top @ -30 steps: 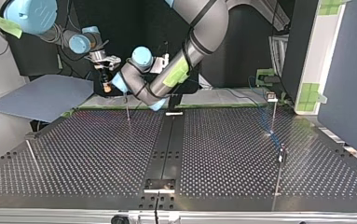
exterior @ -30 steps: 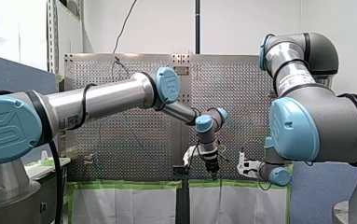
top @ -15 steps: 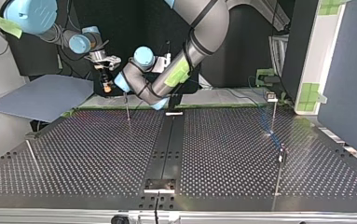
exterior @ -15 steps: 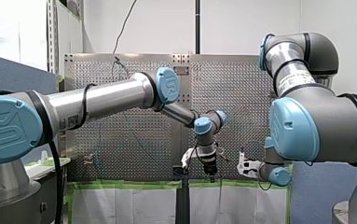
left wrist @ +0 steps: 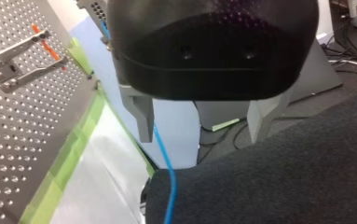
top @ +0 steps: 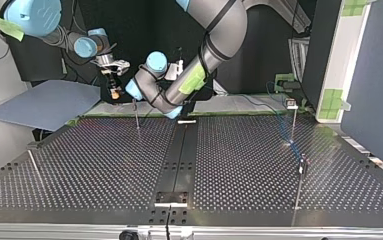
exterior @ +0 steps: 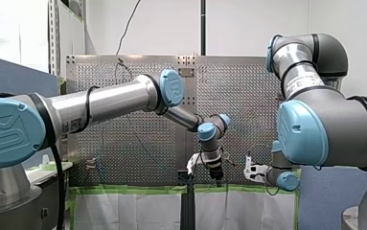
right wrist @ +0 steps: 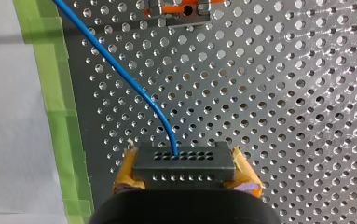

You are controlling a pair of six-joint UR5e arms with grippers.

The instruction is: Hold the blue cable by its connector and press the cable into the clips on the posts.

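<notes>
Right wrist view: the connector (right wrist: 184, 159) is clamped by the right gripper (right wrist: 185, 171), and the blue cable (right wrist: 120, 74) should be kept taut between the spread, empty left gripper (left wrist: 199, 121) fingers (left wrist: 142, 116).

The connector (right wrist: 184, 161) sits in my right gripper (right wrist: 185, 173) — the cable (right wrist: 120, 74) leads ahead, with a clip (right wrist: 178, 9) beside it. The cable also passes between the fingers of my left gripper (left wrist: 202, 119).

The blue cable (right wrist: 120, 71) has a smooth, slightly glossy plastic sheath; its connector (right wrist: 184, 161) is matt black plastic. The perforated table (top: 104, 165) is metal, dark and shiny in the top view's lower half. Green tape (right wrist: 50, 70) looks matt. In the front view's left half, the arm tube (exterior: 109, 100) is brushed metal, its cap (exterior: 173, 87) glossy blue plastic.
</notes>
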